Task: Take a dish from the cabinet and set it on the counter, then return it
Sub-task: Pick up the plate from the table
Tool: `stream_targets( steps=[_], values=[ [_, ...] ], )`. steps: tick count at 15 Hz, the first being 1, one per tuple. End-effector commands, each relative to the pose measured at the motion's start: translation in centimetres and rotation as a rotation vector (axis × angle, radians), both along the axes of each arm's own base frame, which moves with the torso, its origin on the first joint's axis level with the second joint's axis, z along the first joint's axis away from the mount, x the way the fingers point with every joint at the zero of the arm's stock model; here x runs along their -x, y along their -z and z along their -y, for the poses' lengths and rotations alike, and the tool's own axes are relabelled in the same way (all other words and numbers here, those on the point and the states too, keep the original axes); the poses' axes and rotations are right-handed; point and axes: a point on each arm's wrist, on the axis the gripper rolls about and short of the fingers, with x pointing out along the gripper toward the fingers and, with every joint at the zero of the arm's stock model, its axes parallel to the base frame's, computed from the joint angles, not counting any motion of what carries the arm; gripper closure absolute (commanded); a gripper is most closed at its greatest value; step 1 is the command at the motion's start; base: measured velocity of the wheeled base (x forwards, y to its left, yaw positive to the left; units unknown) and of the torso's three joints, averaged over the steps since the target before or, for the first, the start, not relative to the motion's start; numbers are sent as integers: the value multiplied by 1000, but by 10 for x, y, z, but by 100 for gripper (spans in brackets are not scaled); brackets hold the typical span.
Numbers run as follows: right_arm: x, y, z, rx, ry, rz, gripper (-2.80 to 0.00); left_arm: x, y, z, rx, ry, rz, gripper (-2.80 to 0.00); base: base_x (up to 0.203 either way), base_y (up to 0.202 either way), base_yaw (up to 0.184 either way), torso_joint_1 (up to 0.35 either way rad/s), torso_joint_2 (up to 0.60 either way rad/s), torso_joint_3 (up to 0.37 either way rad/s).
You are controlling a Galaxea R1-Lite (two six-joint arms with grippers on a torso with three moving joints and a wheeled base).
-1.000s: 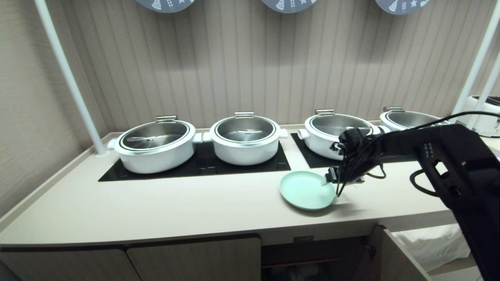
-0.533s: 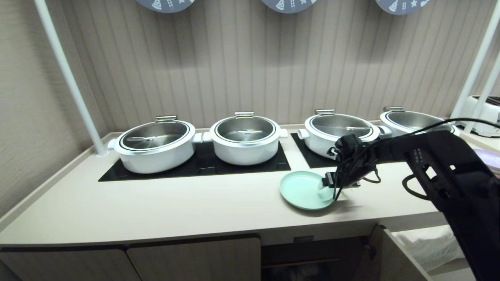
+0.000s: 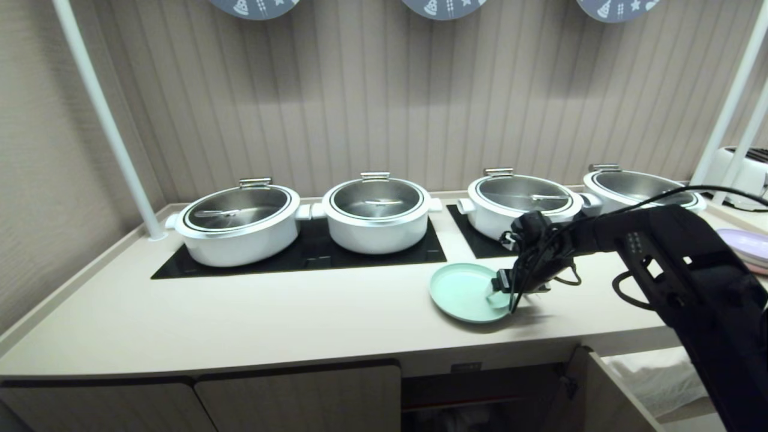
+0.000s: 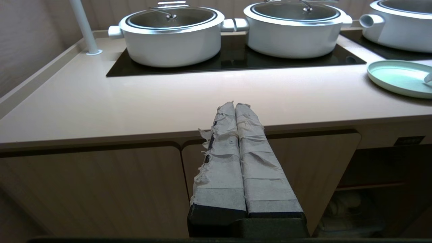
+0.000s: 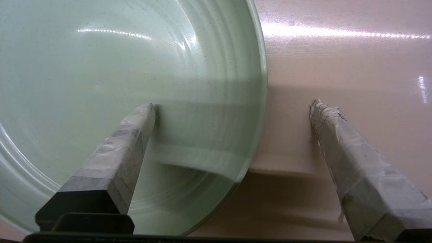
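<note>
Nearest, below the front edge of the counter [image 3: 240, 324], the cabinet [image 3: 300, 396] shows two closed doors at about 7 o'clock of the head view, and an opened section at 5 o'clock with its door [image 3: 600, 396] swung outward. The left gripper [image 4: 235, 107] is parked low in front of those doors, level with the counter's front edge, its two taped fingers pressed together with nothing between them.

On the counter, a little right of centre, the mint-green dish [image 3: 465, 291] lies flat, near the front edge. The right gripper [image 3: 503, 288] reaches in from 3 o'clock and sits at the dish's right rim. In the right wrist view its jaws stand wide apart: one taped finger [image 5: 135, 131] lies over the inside of the dish [image 5: 101, 67], the other finger [image 5: 330, 128] over bare counter [image 5: 337, 60], with the rim between them and not clamped.

Beyond the dish, at 12 o'clock from it, two black glass panels [image 3: 300, 255] are set into the counter and carry four white pots [image 3: 377, 213] with lids in a row along the ribbed wall [image 3: 384, 90]. At the far right, at 3 o'clock, stacked plates [image 3: 747, 246] show behind the arm, and a white pole [image 3: 105, 120] rises at the far left corner.
</note>
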Motion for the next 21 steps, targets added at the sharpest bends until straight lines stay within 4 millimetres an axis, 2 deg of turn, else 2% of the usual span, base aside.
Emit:
stream_targets(
  steps=[1, 6, 21],
  values=[
    [0, 1, -1, -1, -3, -4, -280, 0, 0, 0, 0, -1, 1, 0, 0, 0, 0, 0, 0, 0],
    [-7, 4, -2, -13, 2, 47, -280, 0, 0, 0, 0, 0, 1, 0, 0, 0, 0, 0, 0, 0],
    [-7, 12, -3, -27, 29, 29, -280, 0, 0, 0, 0, 0, 1, 0, 0, 0, 0, 0, 0, 0]
  ],
)
